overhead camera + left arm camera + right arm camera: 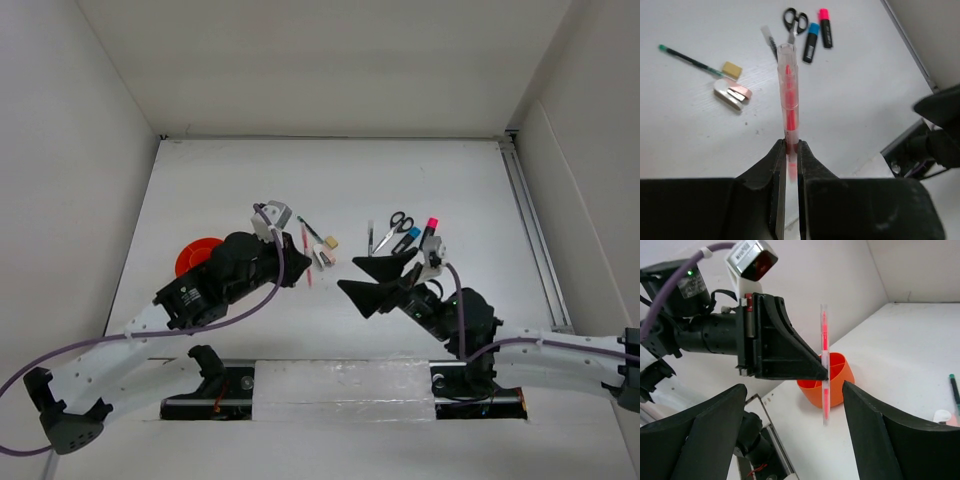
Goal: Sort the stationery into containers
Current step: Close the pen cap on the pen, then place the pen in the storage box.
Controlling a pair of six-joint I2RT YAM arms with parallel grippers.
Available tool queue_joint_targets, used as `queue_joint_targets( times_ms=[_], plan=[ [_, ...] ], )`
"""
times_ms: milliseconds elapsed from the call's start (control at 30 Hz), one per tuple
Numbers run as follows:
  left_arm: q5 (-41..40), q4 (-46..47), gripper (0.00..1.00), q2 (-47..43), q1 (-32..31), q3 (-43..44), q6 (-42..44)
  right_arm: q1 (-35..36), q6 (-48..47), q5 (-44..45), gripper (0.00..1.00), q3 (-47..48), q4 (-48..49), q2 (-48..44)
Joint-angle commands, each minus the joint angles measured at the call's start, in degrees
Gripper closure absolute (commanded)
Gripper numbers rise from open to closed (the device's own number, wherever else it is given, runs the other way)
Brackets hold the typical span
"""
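Left end effector (790,148) clamped on red pen (788,97), frame centre, gripped near its middle. Right end effector (794,390) wide, empty. Orange cup (197,256) mid-left in top view. Judgement: carry pen left over cup, tip down, release low.

red pen (789,102) gripped aloft, scissors (795,21), blue highlighter (811,42) and pink highlighter (825,29) lie together, orange cup (190,258) stands upright.
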Motion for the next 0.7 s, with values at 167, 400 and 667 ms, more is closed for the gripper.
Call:
queue_joint_targets(
  times_ms=[167,400,667],
  plan=[
    [-41.38,-8.47,1.00,2.68,0.40,7.90,-12.32,0.43,-0.62,4.64,0.17,-2.55,-14.09,-16.23],
    [-65.41,-35.18,1.00,11.73,0.40,16.68,-36.23,0.43,-2.20,2.89,0.17,-3.16,-16.38,-18.44],
    [-60.01,-34.11,1.00,18.17,15.34,20.56,-32.34,0.43,-3.25,1.74,0.17,-3.69,-16.91,-18.44]
  ],
)
